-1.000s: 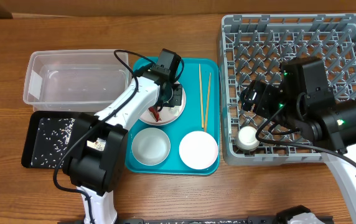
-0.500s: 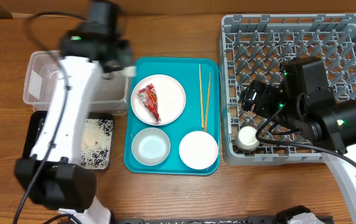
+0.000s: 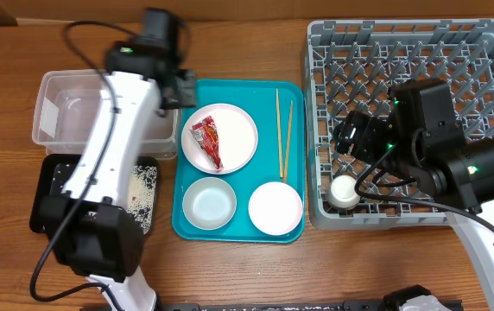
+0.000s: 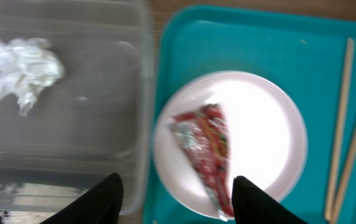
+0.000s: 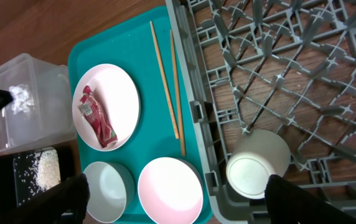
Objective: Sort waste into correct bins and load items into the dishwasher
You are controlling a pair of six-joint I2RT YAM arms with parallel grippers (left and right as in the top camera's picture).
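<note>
My left tool (image 4: 177, 198) is wide open and empty, above the red wrapper (image 4: 203, 146) on the plate (image 4: 271, 137), beside the clear tub (image 4: 72, 143). My right tool (image 5: 181, 199) is wide open too, over the white cup (image 5: 257, 165) in the grey rack (image 5: 189, 93).

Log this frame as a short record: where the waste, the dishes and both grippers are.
wrapper: red snack wrapper on the plate, on the teal tray
rice: grains in the black tray
cup: white cup in the dish rack
also on teal tray: grey bowl, pink bowl, chopsticks
left gripper: open, empty, above clear tub edge and plate
right gripper: open, empty
</note>
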